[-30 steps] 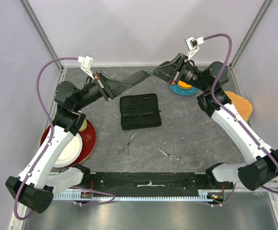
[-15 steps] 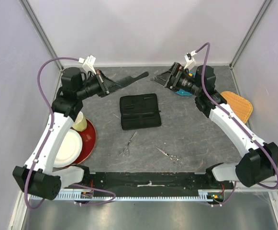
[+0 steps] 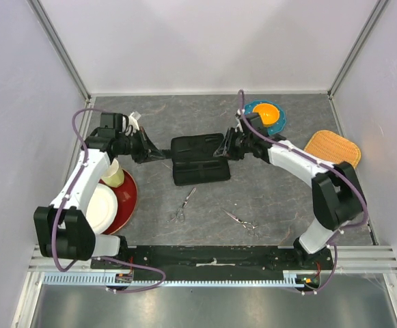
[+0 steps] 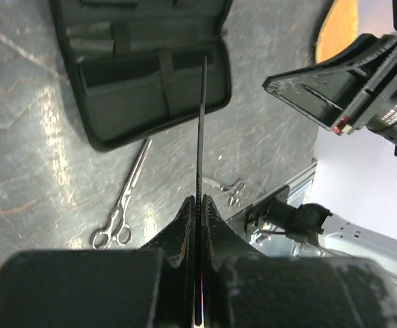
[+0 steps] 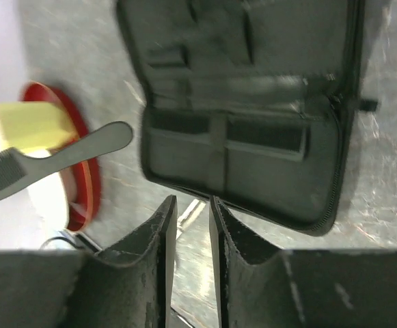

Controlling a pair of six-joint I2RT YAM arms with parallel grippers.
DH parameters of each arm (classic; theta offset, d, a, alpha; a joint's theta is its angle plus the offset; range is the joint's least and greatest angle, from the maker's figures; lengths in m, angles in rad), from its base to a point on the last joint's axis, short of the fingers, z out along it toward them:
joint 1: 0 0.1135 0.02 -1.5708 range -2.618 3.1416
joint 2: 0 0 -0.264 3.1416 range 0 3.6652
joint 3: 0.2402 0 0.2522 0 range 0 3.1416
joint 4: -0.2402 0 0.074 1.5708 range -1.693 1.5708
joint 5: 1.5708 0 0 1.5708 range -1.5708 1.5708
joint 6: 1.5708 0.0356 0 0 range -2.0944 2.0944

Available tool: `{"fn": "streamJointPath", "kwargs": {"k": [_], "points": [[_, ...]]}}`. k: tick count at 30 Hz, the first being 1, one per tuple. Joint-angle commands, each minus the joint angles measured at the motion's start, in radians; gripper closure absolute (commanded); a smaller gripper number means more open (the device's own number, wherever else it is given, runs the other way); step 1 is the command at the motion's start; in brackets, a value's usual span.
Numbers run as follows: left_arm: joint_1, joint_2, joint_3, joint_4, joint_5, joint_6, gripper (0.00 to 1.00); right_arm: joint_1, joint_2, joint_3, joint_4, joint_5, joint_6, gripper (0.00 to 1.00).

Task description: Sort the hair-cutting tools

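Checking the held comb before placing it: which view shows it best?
Right wrist: the comb shows broadside, teeth and rounded end clear. Left wrist sees it edge-on, a thin line running out of the left gripper. Top external shows only a short dark sliver.

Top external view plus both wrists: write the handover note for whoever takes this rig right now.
Left gripper: shut on a black comb, tip toward the open case.
Right gripper: jaws slightly apart, empty, at the case's right side.
Left scissors and right scissors lie loose on the table, nearer than the case.
Done: nothing clearly stowed; case contents unclear.
Left: place comb and both scissors; no second comb in sight.
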State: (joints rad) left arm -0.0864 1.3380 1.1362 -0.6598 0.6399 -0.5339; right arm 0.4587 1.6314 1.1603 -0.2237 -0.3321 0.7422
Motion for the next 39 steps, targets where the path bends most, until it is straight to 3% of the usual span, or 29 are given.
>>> {"fn": "streamJointPath", "kwargs": {"k": [1,18,39], "points": [[0.002,0.027,-0.067,-0.005,0.073,0.058,0.98,0.024,0.086,-0.017,-0.039,0.056,-0.027,0.69],[0.002,0.121,-0.116,0.025,0.081,0.084,0.98,0.024,0.252,-0.079,-0.054,0.137,-0.02,0.7],[-0.015,0.276,-0.173,0.114,0.129,0.071,0.98,0.024,0.304,-0.071,-0.063,0.128,-0.014,0.7]]}}
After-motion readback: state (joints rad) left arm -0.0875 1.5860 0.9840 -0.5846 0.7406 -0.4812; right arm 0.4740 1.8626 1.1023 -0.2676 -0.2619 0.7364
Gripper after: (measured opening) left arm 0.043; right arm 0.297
